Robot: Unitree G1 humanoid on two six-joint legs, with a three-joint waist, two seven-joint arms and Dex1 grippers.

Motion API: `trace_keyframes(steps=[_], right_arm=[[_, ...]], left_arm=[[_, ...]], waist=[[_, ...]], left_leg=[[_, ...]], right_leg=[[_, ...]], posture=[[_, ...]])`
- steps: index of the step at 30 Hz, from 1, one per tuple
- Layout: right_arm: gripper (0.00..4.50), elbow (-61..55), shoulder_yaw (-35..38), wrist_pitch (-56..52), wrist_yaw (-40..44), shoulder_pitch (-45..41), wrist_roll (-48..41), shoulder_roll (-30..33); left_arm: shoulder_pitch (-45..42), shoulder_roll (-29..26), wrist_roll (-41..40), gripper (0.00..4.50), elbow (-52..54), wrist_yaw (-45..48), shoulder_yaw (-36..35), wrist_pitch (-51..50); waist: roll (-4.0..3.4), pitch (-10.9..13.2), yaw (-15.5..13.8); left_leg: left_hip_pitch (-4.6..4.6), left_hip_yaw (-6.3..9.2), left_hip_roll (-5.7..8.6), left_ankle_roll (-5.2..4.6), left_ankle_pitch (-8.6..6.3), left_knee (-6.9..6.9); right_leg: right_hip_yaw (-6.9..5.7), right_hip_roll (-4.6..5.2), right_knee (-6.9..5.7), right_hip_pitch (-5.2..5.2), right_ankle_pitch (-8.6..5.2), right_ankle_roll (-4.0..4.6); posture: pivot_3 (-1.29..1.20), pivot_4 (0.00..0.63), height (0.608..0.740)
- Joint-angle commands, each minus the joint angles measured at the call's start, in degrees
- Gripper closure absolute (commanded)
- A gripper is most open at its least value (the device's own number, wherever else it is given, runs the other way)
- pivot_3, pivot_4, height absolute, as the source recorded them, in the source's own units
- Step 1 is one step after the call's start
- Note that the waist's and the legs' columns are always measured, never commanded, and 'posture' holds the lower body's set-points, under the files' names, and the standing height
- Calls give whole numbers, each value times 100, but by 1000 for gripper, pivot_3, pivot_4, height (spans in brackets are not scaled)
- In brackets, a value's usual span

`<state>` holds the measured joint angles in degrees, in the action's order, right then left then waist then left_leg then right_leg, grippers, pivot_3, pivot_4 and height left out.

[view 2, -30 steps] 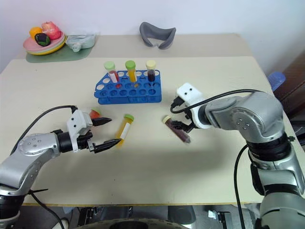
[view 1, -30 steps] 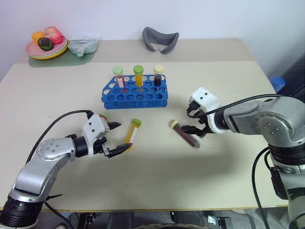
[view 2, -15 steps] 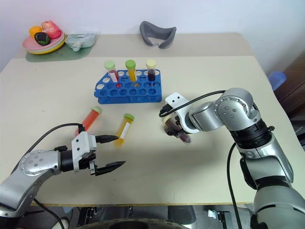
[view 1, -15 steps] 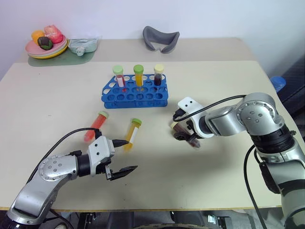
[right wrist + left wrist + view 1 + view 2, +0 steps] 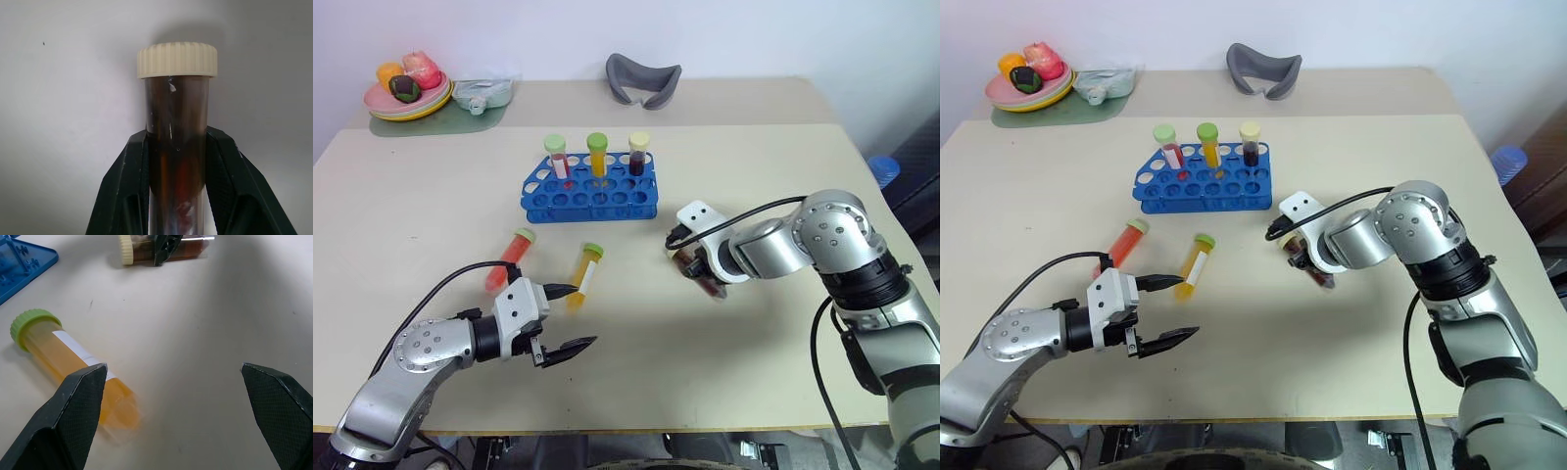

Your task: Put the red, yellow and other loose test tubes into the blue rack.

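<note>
The blue rack stands mid-table with three capped tubes upright in its back row. In front of it lie a red test tube and a yellow test tube, both green-capped. To the right, my right gripper is shut on a dark brown tube with a cream cap, low over the table. My left gripper is open near the front edge, just short of the yellow tube, with nothing between its fingers.
A plate of fruit on a green mat and a pale object beside it sit at the back left. A grey curved object lies at the back centre. A blue-capped thing stands off the table's right edge.
My right gripper has turned over the dark brown tube and shut on it. My left arm has drawn back toward the front edge, uncovering the red tube.
</note>
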<state>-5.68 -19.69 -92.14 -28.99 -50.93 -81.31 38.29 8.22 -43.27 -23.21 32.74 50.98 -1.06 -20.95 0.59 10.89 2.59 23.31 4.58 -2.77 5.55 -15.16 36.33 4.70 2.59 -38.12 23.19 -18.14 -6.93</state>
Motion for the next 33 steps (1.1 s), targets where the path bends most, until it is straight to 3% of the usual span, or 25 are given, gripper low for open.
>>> trace_keyframes(steps=[1, 4, 7, 9, 14, 18, 26, 33], right_arm=[[3342, -250, 183, -36, 34, -205, 21, -58], [3342, -766, 462, 91, 405, -281, 411, -144], [3342, -1747, 559, 1299, 1550, -238, 1373, 89], [3342, -1859, 750, 2549, 2178, -57, 2170, -96], [3342, -1053, 388, 5245, 2696, 328, 4387, -1259], [3342, -64, 350, 6941, 2859, 693, 5518, -2222], [3342, 1414, 602, 8675, 3416, 1068, 6542, -3146], [3342, 2204, 946, 9292, 3720, 1035, 6851, -3515]], left_arm=[[-27, -17, -74, 0, 72, 1, -162, 59], [11, 37, -144, 0, 25, -90, -338, 31], [35, 194, -265, 0, -135, -329, -728, 31], [-92, 561, -407, 0, -377, -794, -1106, 2], [-571, 1606, -117, 0, -948, -1817, -1395, 628], [-777, 1964, 73, 0, -1094, -2143, -1298, 869], [-1038, 2250, 134, 0, -786, -2517, -985, 823], [-1040, 2266, -57, 0, -367, -2637, -817, 388]], waist=[[0, 0, 0], [-1, 1, 5], [-3, 2, -3], [-3, 0, -2], [3, -7, 4], [4, -8, 3], [3, -8, 11], [2, -8, 36]], left_leg=[[1, 0, 0, 0, 0, 0], [1, 0, 0, 0, 0, 0], [6, 2, 0, 0, 0, -1], [6, 4, 0, 0, 0, -2], [3, 6, -1, 0, 0, 11], [5, 6, 0, 3, 1, 15], [4, 5, 1, 9, 5, 15], [1, 6, 1, 12, 7, 15]], right_leg=[[0, 0, 0, 0, 0, 0], [0, 0, -1, 3, 0, 0], [-2, 0, -1, 10, 0, 0], [-5, 0, 1, 8, 0, 0], [-7, 0, -4, 0, 2, -2], [-8, 1, -11, 2, 2, -2], [-8, 2, -15, 3, 2, -2], [-7, 2, -22, 3, 2, -2]], posture=[[0, 150, 740], [0, 150, 740], [0, 150, 740], [0, 150, 740], [0, 150, 740], [0, 150, 740], [0, 150, 740], [0, 150, 740]])
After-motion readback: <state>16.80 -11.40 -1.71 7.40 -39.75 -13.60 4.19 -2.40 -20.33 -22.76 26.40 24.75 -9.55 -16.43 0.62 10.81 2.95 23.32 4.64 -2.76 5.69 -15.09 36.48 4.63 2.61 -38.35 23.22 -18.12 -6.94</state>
